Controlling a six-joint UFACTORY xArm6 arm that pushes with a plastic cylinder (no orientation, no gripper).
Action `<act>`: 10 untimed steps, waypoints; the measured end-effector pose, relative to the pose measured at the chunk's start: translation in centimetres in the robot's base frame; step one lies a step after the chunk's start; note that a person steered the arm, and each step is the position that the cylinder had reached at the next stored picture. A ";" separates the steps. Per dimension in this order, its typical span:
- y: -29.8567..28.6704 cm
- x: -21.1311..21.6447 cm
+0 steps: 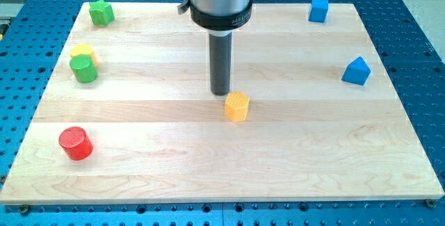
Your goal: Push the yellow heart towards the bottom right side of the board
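The yellow hexagon (237, 106) lies near the middle of the wooden board (229, 163). My tip (220, 92) rests just above and to the left of it, close to its upper left edge; I cannot tell whether they touch. The rod rises from the tip to the arm's grey body at the view's top.
A green star (101, 12) lies at the top left. A yellow block (83, 50) sits against a green cylinder (84, 69) at the left. A red cylinder (75, 143) is at the bottom left. A blue cube (318, 10) and a blue wedge-like block (357, 71) lie at the right.
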State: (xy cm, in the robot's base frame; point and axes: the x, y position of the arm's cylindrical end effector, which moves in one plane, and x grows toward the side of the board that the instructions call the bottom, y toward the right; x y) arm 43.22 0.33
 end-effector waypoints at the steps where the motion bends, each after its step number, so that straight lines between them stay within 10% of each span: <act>1: 1.0 3.6; 6: 8.1 11.7; 8: -0.6 8.6; 10: -27.9 4.1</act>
State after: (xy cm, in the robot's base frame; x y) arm 47.32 -27.55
